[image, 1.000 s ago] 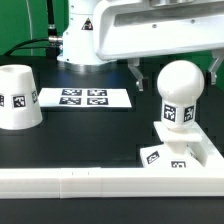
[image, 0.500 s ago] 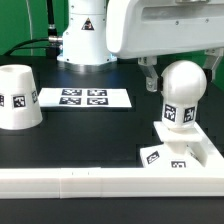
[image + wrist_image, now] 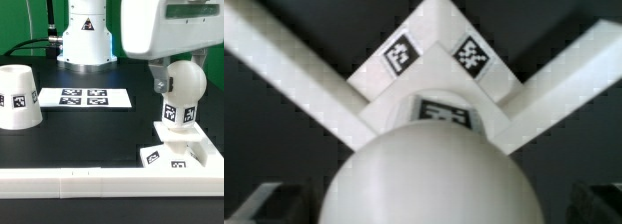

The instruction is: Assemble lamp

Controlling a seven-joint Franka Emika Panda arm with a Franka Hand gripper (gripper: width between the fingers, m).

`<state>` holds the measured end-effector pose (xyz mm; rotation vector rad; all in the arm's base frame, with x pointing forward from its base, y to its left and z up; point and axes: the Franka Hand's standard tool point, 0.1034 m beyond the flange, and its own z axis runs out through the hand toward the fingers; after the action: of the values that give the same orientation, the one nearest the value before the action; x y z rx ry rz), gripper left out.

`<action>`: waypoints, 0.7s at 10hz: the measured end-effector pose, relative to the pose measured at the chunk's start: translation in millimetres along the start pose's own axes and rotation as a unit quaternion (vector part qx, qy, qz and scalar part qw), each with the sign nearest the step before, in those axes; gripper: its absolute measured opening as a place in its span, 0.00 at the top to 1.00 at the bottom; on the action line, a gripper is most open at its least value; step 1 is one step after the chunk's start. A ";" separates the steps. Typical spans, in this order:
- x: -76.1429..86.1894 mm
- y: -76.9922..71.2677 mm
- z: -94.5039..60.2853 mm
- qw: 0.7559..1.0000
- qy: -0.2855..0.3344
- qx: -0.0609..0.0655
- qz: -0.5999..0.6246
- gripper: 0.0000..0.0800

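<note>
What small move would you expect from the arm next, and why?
Probably a bit more turning at this height, then close. The open gripper hangs around the top of the bulb, which stands upright on the base, and the wrist view shows the bulb's round top centred beneath it.

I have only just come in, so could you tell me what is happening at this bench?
The arm is working on a lamp. Its pincer hovers open over the bulb, one finger on each side of the ball top, apparently not gripping it. The bulb stands upright on the base, at the exterior view's right. The shade stands apart at the exterior view's left, with the marker board between them.
</note>
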<state>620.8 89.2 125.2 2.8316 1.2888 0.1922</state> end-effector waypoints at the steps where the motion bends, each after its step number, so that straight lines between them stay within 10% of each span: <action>1: 2.7 2.2 0.0 0.999 -0.005 -0.004 -0.049 0.13; 7: 12.7 3.0 4.6 0.964 -0.029 -0.014 -0.265 0.13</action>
<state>631.8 97.0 122.2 2.3339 1.9402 0.1089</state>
